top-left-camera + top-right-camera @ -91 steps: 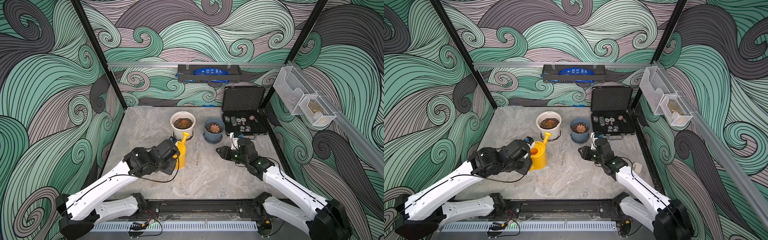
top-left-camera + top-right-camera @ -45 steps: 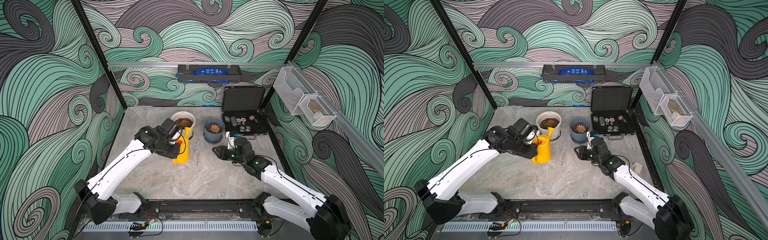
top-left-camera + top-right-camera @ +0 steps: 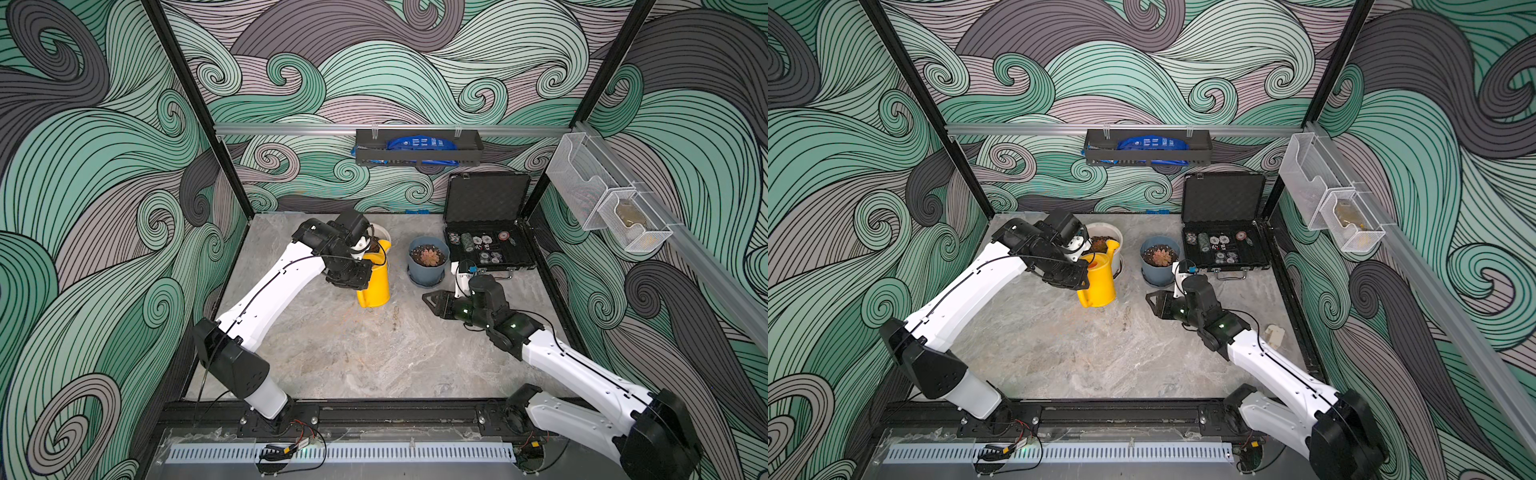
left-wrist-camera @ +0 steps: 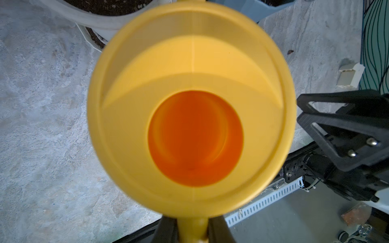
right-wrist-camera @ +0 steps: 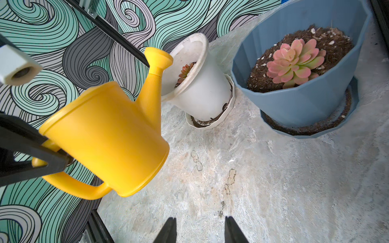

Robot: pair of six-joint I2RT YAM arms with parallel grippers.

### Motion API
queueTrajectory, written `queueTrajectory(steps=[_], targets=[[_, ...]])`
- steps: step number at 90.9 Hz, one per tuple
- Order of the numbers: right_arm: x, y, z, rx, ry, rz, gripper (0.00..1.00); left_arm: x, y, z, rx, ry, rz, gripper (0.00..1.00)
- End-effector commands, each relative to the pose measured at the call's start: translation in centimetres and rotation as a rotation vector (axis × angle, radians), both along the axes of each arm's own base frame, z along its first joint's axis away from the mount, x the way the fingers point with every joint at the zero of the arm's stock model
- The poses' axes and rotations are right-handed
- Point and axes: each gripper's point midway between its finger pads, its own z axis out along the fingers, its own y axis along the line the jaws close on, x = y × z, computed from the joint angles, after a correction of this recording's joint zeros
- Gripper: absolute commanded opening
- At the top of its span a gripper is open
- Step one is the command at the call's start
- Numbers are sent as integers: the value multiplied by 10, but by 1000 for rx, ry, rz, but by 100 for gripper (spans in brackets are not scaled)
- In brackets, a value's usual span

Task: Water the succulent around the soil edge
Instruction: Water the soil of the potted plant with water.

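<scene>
At about twelve o'clock on the table (image 3: 332,353), taking the back wall as twelve, the succulent (image 5: 186,70) is sitting in its tall white pot (image 5: 202,92), and the ring of dark soil (image 4: 109,6) is lying just inside the white rim. A blue-grey pot (image 3: 428,274) is standing near it, at one o'clock.

The left gripper (image 4: 192,233) is clamping tightly on the loop handle of the yellow watering can (image 3: 374,284) and is carrying it clear of the table, at six o'clock from the white pot. The spout head is reaching the near rim, but I cannot tell if it is over the soil already. The right gripper (image 5: 199,231) is hanging near three o'clock, with its jaws partly apart and nothing between them.

The can is looking like thin, stiff, smooth plastic, so it is probably handling light. Whether water is inside, I cannot tell. The handle is the right place to hold it, though I am expecting that a round smooth loop may swivel between the jaws while tipping. The rosette leaves are likely snapping easily. The tall pot may rock if the spout is pushing the rim, so the pouring is needing a slow tilt along the soil ring only.
</scene>
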Motion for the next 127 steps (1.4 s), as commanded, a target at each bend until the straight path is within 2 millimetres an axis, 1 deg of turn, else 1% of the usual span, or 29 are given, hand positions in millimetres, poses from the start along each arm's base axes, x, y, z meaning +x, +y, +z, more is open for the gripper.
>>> queueTrajectory(steps=[1,9,24,39,49,70,90,106,127], targets=[[-3,1,3,18,-26,24,43,1,-3,6,-40,39,-9,0],[-2,-1,2,26,-29,16,43,6,-7,5,-64,58,-4,0],[-3,-2,1,33,-28,17,44,19,-6,2,-74,77,36,0],[-2,-3,1,34,-27,16,44,29,-10,2,-122,101,62,0],[-2,-3,1,36,-25,17,44,38,-10,6,-166,113,94,0],[-2,-3,0,36,-21,15,44,59,-7,11,-315,176,187,0],[-2,-4,-1,37,-19,15,44,75,-9,15,-407,189,222,0],[-2,-4,-1,40,-16,15,44,84,0,12,-420,197,257,0],[-2,-5,-1,43,-15,18,44,87,25,17,-432,177,309,0]])
